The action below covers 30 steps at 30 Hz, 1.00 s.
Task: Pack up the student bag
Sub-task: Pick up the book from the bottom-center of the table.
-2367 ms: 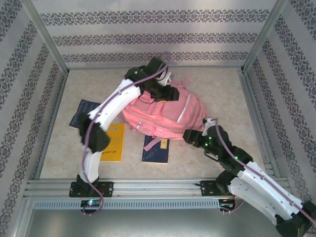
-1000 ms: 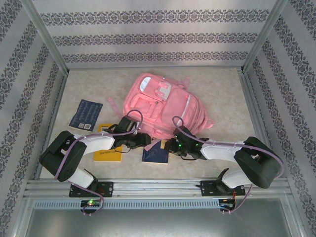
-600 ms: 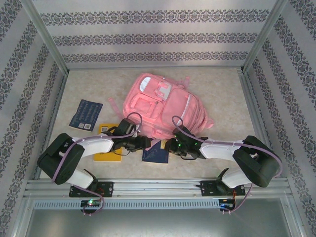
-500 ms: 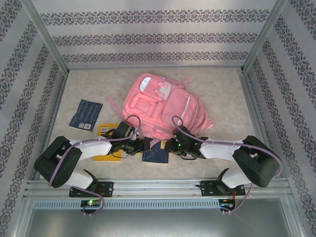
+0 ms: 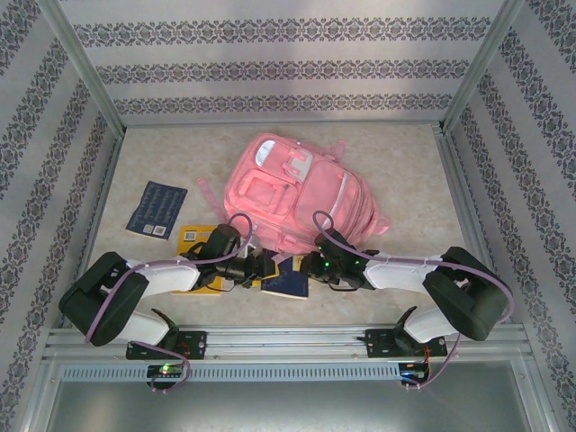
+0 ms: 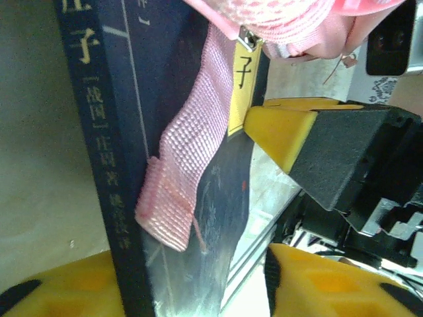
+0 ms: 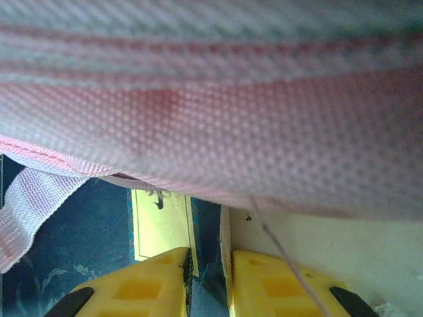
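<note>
The student bag (image 5: 297, 191) is a large pink backpack lying flat mid-table, also close above my right fingers (image 7: 211, 99). A dark blue book (image 5: 286, 281) lies at the bag's near edge, partly under it. One pink strap (image 6: 192, 145) of the bag drapes over the book (image 6: 125, 132). My left gripper (image 5: 259, 267) (image 6: 192, 281) straddles the book from its spine side, open, with a gap on one side. My right gripper (image 5: 309, 266) (image 7: 208, 267) is shut on the book's (image 7: 218, 231) opposite edge. Its yellow pad (image 6: 281, 129) shows in the left wrist view.
A yellow book (image 5: 193, 274) lies partly under my left arm. Another dark blue book (image 5: 155, 209) sits at the left. An aluminium rail (image 5: 288, 340) runs along the near edge, and patterned walls close in the other three sides.
My left gripper has come down onto the book's left edge and its jaws have narrowed. The right gripper has closed most of the way on the right edge. The bag has not moved.
</note>
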Available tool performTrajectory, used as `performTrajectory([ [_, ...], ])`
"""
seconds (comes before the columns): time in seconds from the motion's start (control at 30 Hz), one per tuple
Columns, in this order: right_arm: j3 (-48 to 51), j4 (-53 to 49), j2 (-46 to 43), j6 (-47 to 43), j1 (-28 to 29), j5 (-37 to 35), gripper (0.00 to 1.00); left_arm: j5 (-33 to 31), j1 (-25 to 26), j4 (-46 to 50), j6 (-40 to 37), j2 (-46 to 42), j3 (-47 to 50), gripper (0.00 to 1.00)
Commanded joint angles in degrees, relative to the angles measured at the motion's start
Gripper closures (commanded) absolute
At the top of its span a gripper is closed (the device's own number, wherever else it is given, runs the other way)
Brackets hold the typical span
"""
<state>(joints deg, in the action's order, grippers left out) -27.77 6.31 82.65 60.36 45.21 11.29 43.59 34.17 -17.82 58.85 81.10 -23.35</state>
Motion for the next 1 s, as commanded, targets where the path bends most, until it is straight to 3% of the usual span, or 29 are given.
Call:
performTrajectory([
  [0.0,1.1,6.6,3.7,1.2,0.8,3.1,0.75,3.3,1.0,-9.4,2.2,1.4,0.5,0.6],
  [0.17,2.1,6.9,2.3,1.9,0.8,2.2,0.72,4.4,1.0,-6.1,2.0,1.5,-0.5,0.91],
  [0.27,3.8,5.5,-2.1,2.3,0.8,-0.4,0.63,4.1,1.0,0.0,1.8,-3.9,-0.4,1.0],
  [0.43,6.2,0.6,-12.7,1.2,0.7,-4.9,0.4,1.1,0.8,19.3,-2.8,-18.5,-2.5,1.0],
  [0.67,6.3,-6.3,-27.9,-2.2,-2.1,-5.0,0.3,-3.2,-0.2,39.5,-8.2,-32.4,-9.6,1.0],
  [0.77,5.3,-7.6,-32.9,-3.5,-3.4,-2.9,0.29,-5.2,-0.3,42.9,-9.7,-34.1,-12.5,1.0],
  [0.97,4.9,-4.2,-39.7,-1.2,-3.8,0.4,0.23,-9.1,-0.4,38.8,-7.3,-35.3,-17.5,1.0],
])
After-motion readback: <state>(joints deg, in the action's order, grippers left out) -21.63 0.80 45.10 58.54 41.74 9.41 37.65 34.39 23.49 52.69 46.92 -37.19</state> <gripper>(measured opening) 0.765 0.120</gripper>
